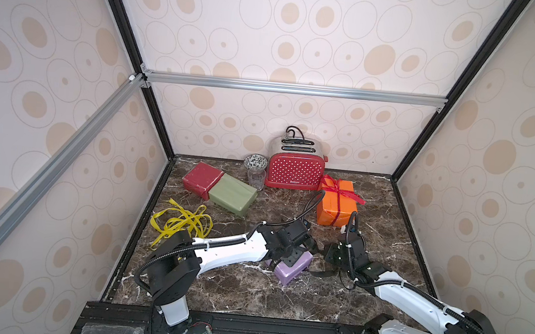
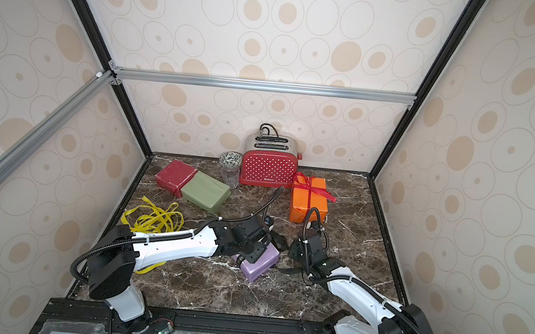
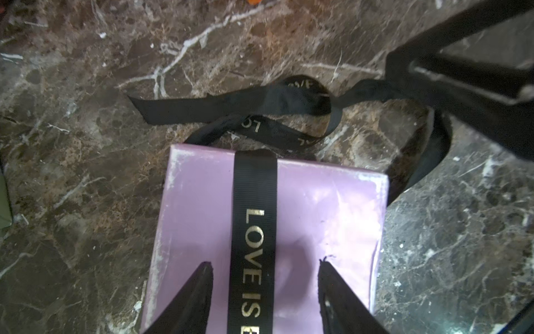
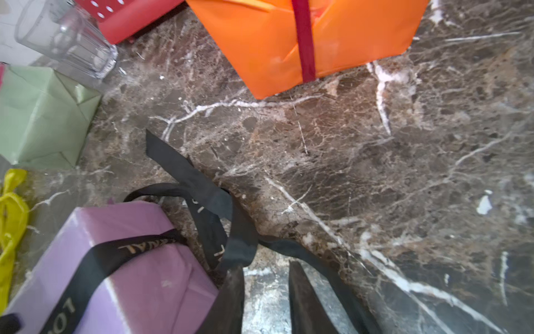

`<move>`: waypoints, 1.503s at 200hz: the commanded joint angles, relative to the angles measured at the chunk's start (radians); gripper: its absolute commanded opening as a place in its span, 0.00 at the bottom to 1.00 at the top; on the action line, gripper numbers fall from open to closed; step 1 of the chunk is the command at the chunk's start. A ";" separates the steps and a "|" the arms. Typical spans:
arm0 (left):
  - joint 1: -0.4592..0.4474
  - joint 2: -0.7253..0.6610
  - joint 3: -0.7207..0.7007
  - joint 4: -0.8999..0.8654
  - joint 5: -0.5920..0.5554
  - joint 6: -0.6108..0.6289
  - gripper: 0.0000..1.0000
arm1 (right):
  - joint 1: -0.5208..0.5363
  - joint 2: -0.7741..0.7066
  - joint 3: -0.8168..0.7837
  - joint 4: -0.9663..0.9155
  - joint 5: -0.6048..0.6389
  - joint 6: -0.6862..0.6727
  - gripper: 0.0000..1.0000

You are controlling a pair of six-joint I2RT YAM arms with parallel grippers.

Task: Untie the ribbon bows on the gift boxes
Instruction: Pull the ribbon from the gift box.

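Note:
The lilac gift box (image 3: 312, 208) lies near the table's middle, with a black lettered ribbon (image 3: 254, 202) banded over its top. My left gripper (image 3: 264, 263) hovers open over the box, a finger on each side of the band. Beyond the box the ribbon runs loose into a slack knot (image 3: 332, 101). My right gripper (image 4: 264, 266) is open beside the box, and one of its fingers (image 4: 235, 277) is hooked into the ribbon (image 4: 231, 231). The orange gift box (image 1: 337, 204) at the back right has a tied red ribbon bow (image 1: 338, 186). The dark red (image 1: 201, 178) and olive (image 1: 231, 194) boxes are bare.
Loose yellow ribbons (image 1: 184, 221) are piled at the left, by the left arm. A red dotted toaster (image 1: 294, 172), a clear glass (image 1: 256, 178) and a small patterned bowl (image 1: 255, 161) stand along the back wall. Frame posts and patterned walls close in the marble table (image 1: 247, 293).

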 commanded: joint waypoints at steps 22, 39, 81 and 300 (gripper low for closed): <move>-0.003 0.045 0.049 -0.086 -0.044 0.003 0.58 | -0.019 -0.012 -0.013 0.034 -0.050 -0.024 0.29; -0.001 0.067 0.060 -0.095 -0.031 0.002 0.53 | -0.020 -0.010 -0.012 0.035 -0.056 -0.026 0.29; 0.001 0.098 0.064 -0.086 0.023 -0.015 0.33 | -0.024 -0.020 -0.012 0.021 -0.032 -0.032 0.30; 0.036 -0.225 -0.017 0.174 -0.049 -0.041 0.00 | -0.028 0.010 -0.016 0.078 -0.139 -0.042 0.32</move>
